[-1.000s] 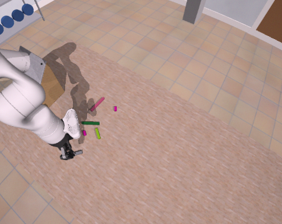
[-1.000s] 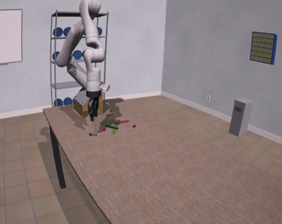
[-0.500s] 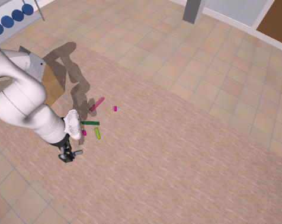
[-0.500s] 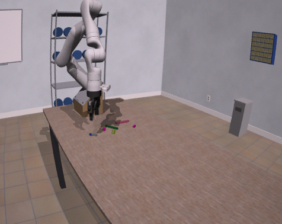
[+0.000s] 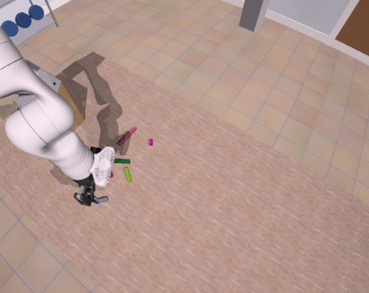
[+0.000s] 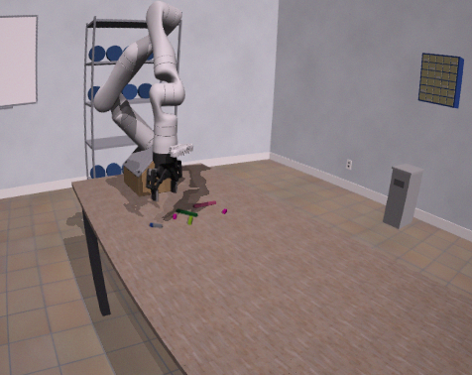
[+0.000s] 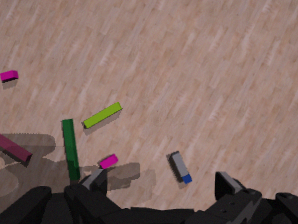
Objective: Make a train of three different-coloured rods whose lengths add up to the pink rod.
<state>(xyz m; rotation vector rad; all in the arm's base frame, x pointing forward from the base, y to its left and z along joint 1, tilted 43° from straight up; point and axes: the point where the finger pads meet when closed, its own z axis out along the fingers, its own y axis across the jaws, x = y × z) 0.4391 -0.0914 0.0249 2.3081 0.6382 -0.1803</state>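
An empty hand (image 5: pixel 91 200) (image 6: pixel 165 193) (image 7: pixel 160 182), fully open, hovers above the worktop (image 5: pixel 229 201) (image 6: pixel 284 278) (image 7: pixel 200 60), where the lime rod (image 5: pixel 128 174) (image 6: pixel 189 220) (image 7: pixel 102 115) lies beside the green; probably light, stiff and slightly slippery, it would suit a grip across its long sides, at mid-length.

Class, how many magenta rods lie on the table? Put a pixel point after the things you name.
2. One magenta rod (image 5: pixel 151 142) (image 6: pixel 224 211) (image 7: pixel 9 75) lies beyond the pink rod's end; another magenta rod (image 5: pixel 112 174) (image 6: pixel 175 216) (image 7: pixel 108 161) lies between the green and grey rods.
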